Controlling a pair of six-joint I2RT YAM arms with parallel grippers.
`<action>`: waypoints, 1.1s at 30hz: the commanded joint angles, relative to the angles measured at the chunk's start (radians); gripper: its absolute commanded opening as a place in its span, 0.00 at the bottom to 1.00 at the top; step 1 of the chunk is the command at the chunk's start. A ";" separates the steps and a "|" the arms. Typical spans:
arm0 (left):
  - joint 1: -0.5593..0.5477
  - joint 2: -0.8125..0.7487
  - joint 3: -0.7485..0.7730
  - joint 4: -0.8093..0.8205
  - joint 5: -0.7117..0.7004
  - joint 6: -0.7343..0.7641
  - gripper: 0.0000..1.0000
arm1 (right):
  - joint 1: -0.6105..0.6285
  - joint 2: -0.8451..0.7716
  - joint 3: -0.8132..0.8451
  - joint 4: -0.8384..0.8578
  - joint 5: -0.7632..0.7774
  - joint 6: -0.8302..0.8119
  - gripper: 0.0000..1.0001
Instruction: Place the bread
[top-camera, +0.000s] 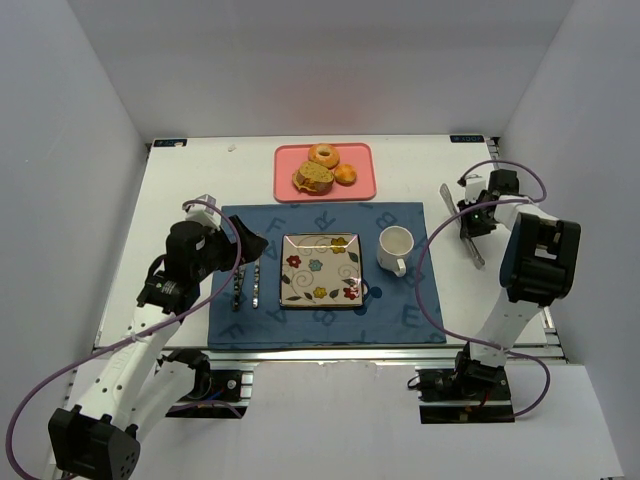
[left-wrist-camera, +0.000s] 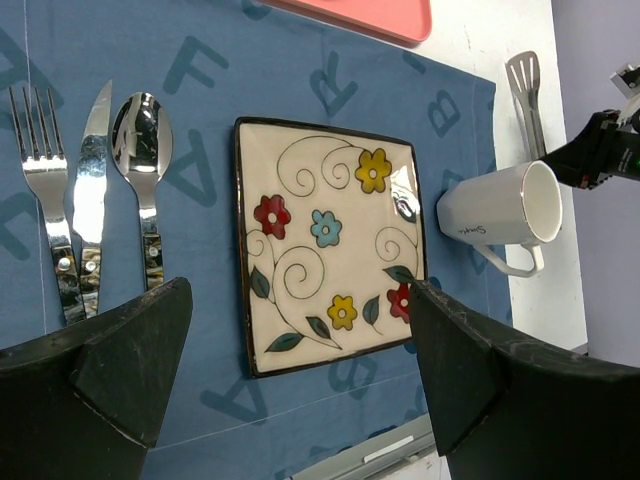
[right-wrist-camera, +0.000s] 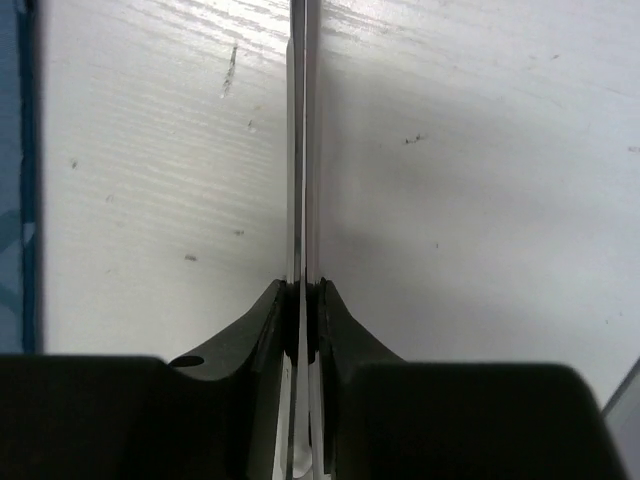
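Several breads (top-camera: 322, 170), among them a doughnut and rolls, lie on a pink tray (top-camera: 286, 159) at the back of the table. A square flowered plate (top-camera: 320, 268) sits empty on the blue placemat (top-camera: 400, 310); it also shows in the left wrist view (left-wrist-camera: 330, 245). My left gripper (top-camera: 228, 232) is open and empty, hovering over the placemat left of the plate, its open jaws (left-wrist-camera: 300, 295) framing the plate's near edge. My right gripper (top-camera: 478, 215) is shut on metal tongs (right-wrist-camera: 303, 150) over the bare table at the right, squeezing the two blades together (right-wrist-camera: 303, 295).
A white mug (top-camera: 395, 247) stands right of the plate, handle toward the front. A fork (left-wrist-camera: 45, 200), knife (left-wrist-camera: 90, 200) and spoon (left-wrist-camera: 140, 170) lie left of the plate. White walls enclose the table on three sides.
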 joint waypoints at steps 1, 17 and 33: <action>0.002 -0.015 0.040 -0.003 -0.014 -0.002 0.98 | -0.010 -0.119 0.005 -0.004 -0.044 0.029 0.15; 0.002 -0.014 0.078 -0.034 -0.005 0.007 0.98 | 0.226 -0.112 0.366 -0.146 -0.240 0.186 0.55; 0.002 -0.081 0.107 -0.126 -0.051 -0.031 0.98 | 0.379 0.198 0.670 -0.128 -0.277 0.299 0.61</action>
